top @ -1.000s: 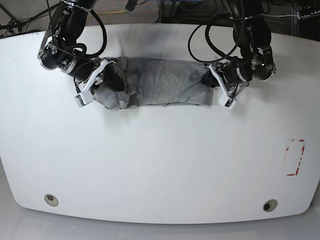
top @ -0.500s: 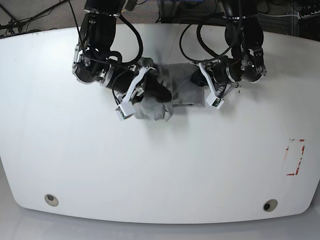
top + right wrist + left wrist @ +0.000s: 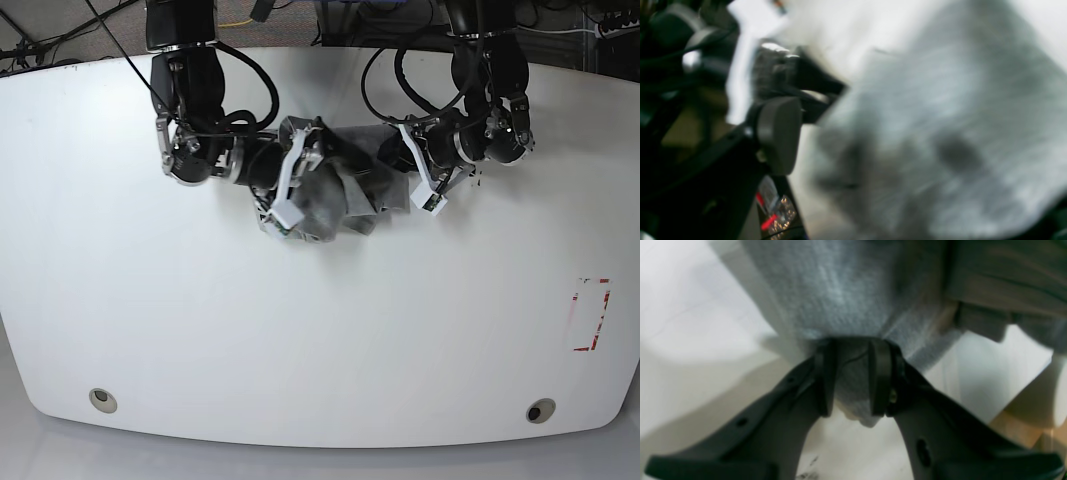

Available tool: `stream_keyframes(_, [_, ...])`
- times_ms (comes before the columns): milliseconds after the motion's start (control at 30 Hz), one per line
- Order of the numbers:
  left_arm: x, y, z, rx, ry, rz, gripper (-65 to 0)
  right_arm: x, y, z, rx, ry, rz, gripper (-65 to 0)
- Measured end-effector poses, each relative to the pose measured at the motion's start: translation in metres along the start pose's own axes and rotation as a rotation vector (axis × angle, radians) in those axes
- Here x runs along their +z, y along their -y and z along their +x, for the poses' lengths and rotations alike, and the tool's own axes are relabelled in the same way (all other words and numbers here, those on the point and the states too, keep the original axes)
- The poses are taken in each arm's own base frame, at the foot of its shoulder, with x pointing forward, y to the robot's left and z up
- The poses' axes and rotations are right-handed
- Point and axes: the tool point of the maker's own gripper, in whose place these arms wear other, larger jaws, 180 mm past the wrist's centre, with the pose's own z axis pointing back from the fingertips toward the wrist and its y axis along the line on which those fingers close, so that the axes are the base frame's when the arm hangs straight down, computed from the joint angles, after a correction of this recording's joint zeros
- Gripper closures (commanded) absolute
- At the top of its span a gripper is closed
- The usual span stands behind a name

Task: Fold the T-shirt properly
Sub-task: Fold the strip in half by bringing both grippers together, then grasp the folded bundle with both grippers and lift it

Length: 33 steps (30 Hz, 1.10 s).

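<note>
Pinching a fold of the soft, light T-shirt (image 3: 335, 190) bunched far-centre on the counter (image 3: 300, 340), left gripper (image 3: 853, 376) holds; right gripper (image 3: 290, 195) beside it looks spread; grab hems, not bulk.

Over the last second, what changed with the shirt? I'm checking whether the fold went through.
The right arm carried its end of the T-shirt across toward the left arm, so the long strip is now a short bunched heap. The right pincer seems to have opened. The left pincer stayed clamped on its end, barely moving. The table is unchanged.
</note>
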Motion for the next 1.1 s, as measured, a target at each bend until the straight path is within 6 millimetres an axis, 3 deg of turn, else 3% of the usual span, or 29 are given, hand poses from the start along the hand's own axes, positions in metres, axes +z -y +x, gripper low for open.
stream_keyframes(133, [0.014, -0.009, 0.002, 0.061, 0.052, 0.006, -16.4, -0.012, -0.034, 0.013, 0.064, 0.033, 0.090, -49.9])
stream_keyframes(267, [0.038, -0.023, 0.013, 0.053, 0.116, 0.065, -16.5, -0.008, -0.028, 0.014, 0.070, 0.029, 0.070, -49.9])
stream_keyframes(333, [0.056, -0.029, 0.029, 0.030, 0.179, 0.092, -16.7, -0.009, -0.025, 0.011, 0.062, 0.018, 0.064, -49.9])
stream_keyframes(433, [0.085, -0.049, 0.041, 0.001, 0.239, 0.157, -16.7, -0.023, -0.035, 0.005, 0.052, -0.010, 0.107, -49.9])
stream_keyframes(567, [0.123, -0.089, 0.023, 0.013, 0.214, 0.279, -16.8, -0.032, -0.047, 0.005, 0.034, -0.001, 0.147, -49.9])
stream_keyframes(700, [0.148, -0.112, 0.012, 0.006, 0.181, 0.351, -17.1, -0.004, -0.024, 0.006, 0.041, 0.023, 0.051, -49.9])
stream_keyframes(867, [0.137, -0.099, 0.023, -0.104, 0.132, 0.293, -17.1, 0.027, 0.009, 0.013, 0.052, 0.042, -0.065, -44.7])
stream_keyframes(1033, [0.113, -0.064, 0.027, -0.226, 0.073, 0.207, -17.1, 0.056, 0.035, 0.019, 0.049, 0.067, -0.159, -26.5])
stream_keyframes(1100, [0.094, -0.038, 0.032, -0.278, 0.065, 0.123, -17.1, 0.071, 0.055, 0.021, 0.039, 0.069, -0.212, -19.7])
